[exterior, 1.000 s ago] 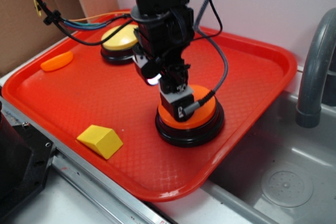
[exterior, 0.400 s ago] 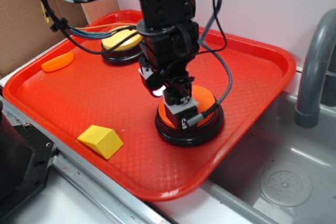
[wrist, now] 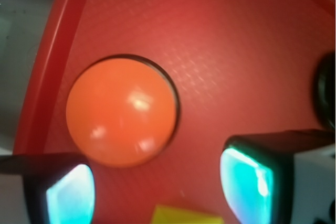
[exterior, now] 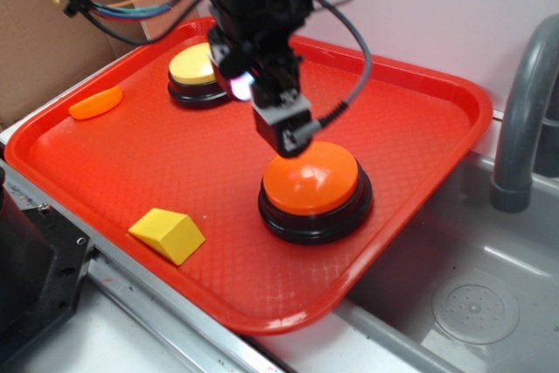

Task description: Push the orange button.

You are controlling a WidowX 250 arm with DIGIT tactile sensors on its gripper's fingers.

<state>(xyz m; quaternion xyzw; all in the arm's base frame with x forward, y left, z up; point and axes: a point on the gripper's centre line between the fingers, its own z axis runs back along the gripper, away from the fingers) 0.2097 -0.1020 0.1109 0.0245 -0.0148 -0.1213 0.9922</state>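
The orange button (exterior: 310, 183), a glossy orange dome on a round black base, sits on the right half of the red tray (exterior: 454, 85). My gripper (exterior: 286, 133) hangs just above the button's rear-left edge, clear of the dome. In the wrist view the dome (wrist: 121, 111) lies ahead and left of the gripper (wrist: 157, 192). Its two cyan-lit fingertips (wrist: 247, 182) stand well apart, with tray floor and the edge of the yellow wedge between them, so it is open.
A yellow-capped button (exterior: 196, 65) stands at the tray's back left. An orange oval piece (exterior: 96, 102) lies at the left and a yellow wedge (exterior: 168, 233) near the front edge. A grey sink (exterior: 472, 303) with a faucet pipe (exterior: 524, 111) borders the tray's right side.
The gripper was down on the orange button's dome. It has since lifted up and back to the left, leaving the whole dome uncovered.
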